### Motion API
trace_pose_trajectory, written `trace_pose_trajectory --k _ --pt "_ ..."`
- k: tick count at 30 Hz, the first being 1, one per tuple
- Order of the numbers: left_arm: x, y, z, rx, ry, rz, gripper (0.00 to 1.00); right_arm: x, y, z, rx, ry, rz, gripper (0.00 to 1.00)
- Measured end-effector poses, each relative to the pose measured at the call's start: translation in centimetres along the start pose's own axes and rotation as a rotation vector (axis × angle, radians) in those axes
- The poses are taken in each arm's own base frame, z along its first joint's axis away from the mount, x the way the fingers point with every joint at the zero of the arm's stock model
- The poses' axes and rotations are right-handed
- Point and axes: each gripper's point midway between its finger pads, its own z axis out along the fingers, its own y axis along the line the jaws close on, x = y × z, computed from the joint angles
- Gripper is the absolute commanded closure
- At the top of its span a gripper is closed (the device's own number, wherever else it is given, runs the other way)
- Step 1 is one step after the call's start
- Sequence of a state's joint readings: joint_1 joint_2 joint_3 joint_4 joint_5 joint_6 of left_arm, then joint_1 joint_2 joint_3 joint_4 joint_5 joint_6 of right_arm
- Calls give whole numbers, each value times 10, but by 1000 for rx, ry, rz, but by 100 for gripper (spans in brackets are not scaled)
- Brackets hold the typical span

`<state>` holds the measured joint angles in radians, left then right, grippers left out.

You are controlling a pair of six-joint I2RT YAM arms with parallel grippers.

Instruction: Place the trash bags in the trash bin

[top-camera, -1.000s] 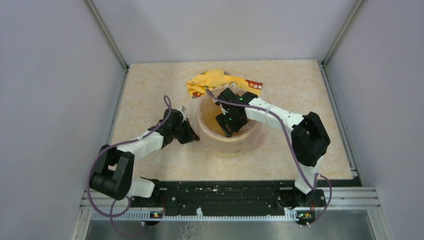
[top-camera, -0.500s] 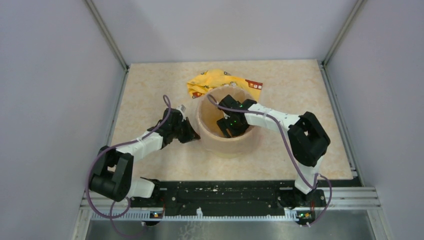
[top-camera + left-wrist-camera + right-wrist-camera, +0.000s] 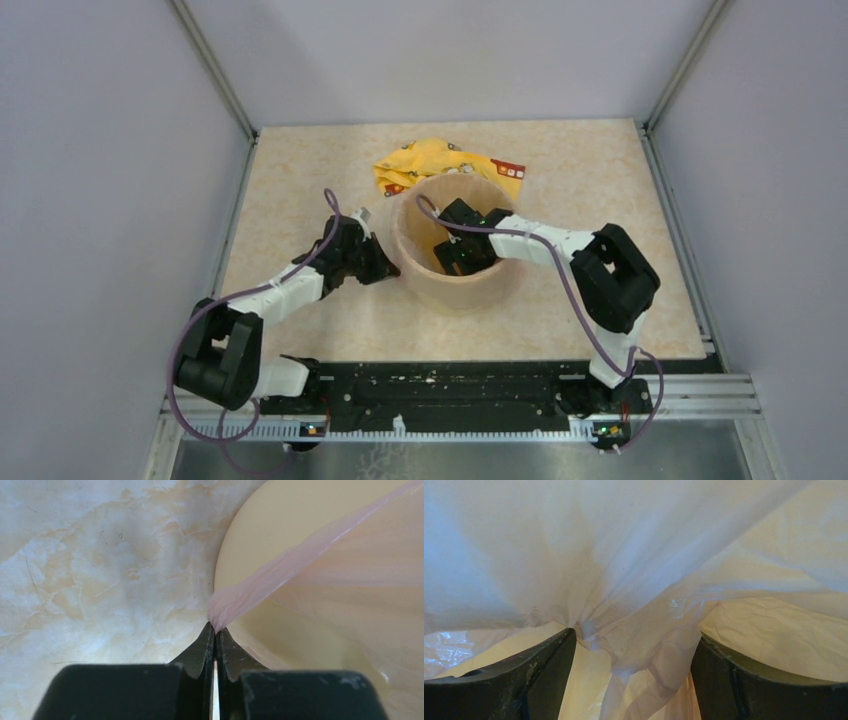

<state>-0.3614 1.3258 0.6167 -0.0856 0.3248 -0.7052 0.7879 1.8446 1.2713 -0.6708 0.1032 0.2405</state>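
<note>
The trash bin (image 3: 458, 298), a small round pale yellow bucket, stands mid-table with the thin pale pink trash bag (image 3: 408, 228) draped over and into it. My left gripper (image 3: 386, 268) is at the bin's left side, low by the table. In the left wrist view it (image 3: 216, 628) is shut on a gathered edge of the bag (image 3: 280, 570), stretched taut against the bin's wall (image 3: 260, 525). My right gripper (image 3: 455, 256) is down inside the bin. In the right wrist view it (image 3: 634, 647) is open, with crinkled bag plastic (image 3: 639, 580) between and ahead of its fingers.
A crumpled yellow printed wrapper (image 3: 432, 160) lies just behind the bin, touching its far rim. Grey walls enclose the marbled table (image 3: 600, 170) at left, right and back. The arm bases and a black rail (image 3: 450, 385) run along the near edge.
My right gripper has sunk from the bin's rim down into the bin, pushing the bag in. My left gripper has stayed at the bin's left side.
</note>
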Motion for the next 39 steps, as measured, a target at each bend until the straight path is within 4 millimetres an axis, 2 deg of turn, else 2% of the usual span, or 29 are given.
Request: trace_pose_trajectory --k 8,24,33,37,38,39 --pt "0 -1 -2 3 -3 2 89 2 3 14 -4 6 13 18" --pt "2 1 -6 -12 1 8 84 2 3 14 -3 -1 24 17" --pt "2 2 -7 -15 -1 24 83 6 0 8 34 15 22 13" --pt "3 1 -7 -14 3 29 83 4 8 -3 45 14 -5 11" --pt "4 1 -7 -14 4 30 82 3 10 -6 41 10 -10 5" --pt "5 0 -6 -14 5 32 81 1 12 -9 39 5 -13 2"
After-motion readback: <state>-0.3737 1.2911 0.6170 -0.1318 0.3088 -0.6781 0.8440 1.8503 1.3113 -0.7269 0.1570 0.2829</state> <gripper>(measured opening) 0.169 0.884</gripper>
